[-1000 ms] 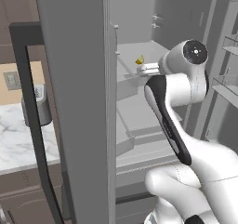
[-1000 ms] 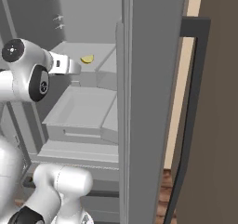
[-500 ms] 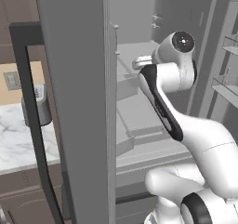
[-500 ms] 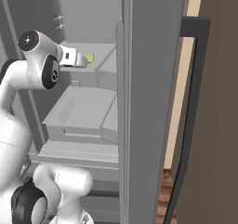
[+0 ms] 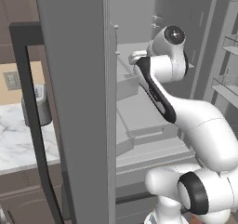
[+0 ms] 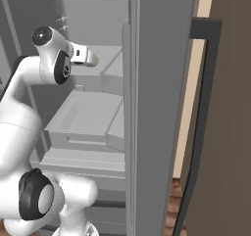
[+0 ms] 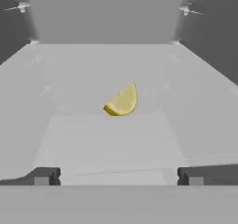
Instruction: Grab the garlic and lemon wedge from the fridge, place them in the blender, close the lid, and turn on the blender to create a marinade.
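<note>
Hand view — lemon wedge (image 7: 122, 102) ahead of open-jawed pincer (image 7: 118, 175)

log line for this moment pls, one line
phase: reaching into fridge | gripper: open, empty | target: lemon wedge on shelf ahead, between fingertips' line, untouched

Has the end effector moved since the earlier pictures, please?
Yes. The open end effector has pushed deeper into the fridge, towards the lemon wedge on the shelf.
</note>
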Motion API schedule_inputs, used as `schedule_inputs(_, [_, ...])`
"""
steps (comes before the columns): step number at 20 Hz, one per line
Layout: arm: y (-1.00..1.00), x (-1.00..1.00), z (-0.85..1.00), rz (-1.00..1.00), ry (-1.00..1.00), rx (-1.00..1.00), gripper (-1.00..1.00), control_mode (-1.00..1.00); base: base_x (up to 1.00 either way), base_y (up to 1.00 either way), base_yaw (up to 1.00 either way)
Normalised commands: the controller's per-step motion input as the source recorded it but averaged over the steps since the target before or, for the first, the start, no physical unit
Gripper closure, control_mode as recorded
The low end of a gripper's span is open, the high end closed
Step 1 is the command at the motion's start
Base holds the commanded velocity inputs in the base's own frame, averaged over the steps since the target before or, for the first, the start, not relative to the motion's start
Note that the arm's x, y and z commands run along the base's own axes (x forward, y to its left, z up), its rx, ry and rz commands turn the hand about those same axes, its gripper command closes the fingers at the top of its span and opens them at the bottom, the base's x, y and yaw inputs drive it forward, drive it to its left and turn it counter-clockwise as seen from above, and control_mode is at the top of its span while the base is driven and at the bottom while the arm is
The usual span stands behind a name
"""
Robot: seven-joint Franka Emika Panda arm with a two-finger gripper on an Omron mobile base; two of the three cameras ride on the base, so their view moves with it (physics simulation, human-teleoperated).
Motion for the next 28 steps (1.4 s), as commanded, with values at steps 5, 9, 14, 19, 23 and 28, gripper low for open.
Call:
schedule_inputs(5, [0.00, 0.36, -0.07, 0.00, 0.02, 0.00, -1.00, -1.00, 0.00, 0.00, 0.00])
schedule_inputs(9, [0.00, 0.36, -0.13, 0.00, 0.02, 0.00, -1.00, -1.00, 0.00, 0.00, 0.00])
schedule_inputs(14, [0.00, 0.37, -0.16, 0.00, 0.02, 0.00, -1.00, -1.00, 0.00, 0.00, 0.00])
schedule_inputs(19, [0.00, 0.41, -0.14, 0.00, 0.02, 0.00, -1.00, -1.00, 0.00, 0.00, 0.00])
schedule_inputs(23, [0.00, 0.43, -0.09, 0.00, 0.01, 0.00, -1.00, -1.00, 0.00, 0.00, 0.00])
schedule_inputs(28, [0.00, 0.42, -0.10, 0.00, 0.02, 0.00, -1.00, -1.00, 0.00, 0.00, 0.00])
